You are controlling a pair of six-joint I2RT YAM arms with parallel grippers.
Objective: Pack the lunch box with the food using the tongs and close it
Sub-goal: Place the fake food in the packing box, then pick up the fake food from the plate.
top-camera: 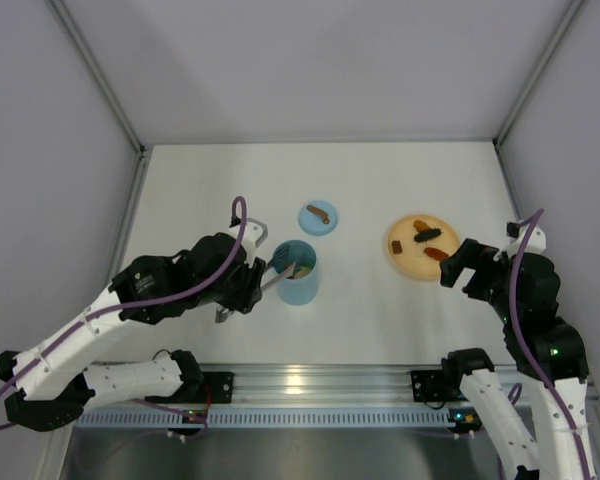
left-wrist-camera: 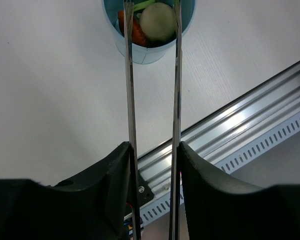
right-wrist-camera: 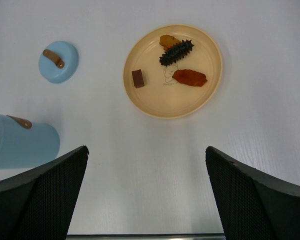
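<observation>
Bright, even overhead light, soft faint shadows, mild glare along the aluminium rail (left-wrist-camera: 230, 119).

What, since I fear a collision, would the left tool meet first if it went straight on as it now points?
Probably the lunch box: the left tool points along the tongs it holds, whose tips sit inside it over the food. Depth is unclear.

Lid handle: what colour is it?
Brown handle on the light blue lid; clearest in the right wrist view.
</observation>
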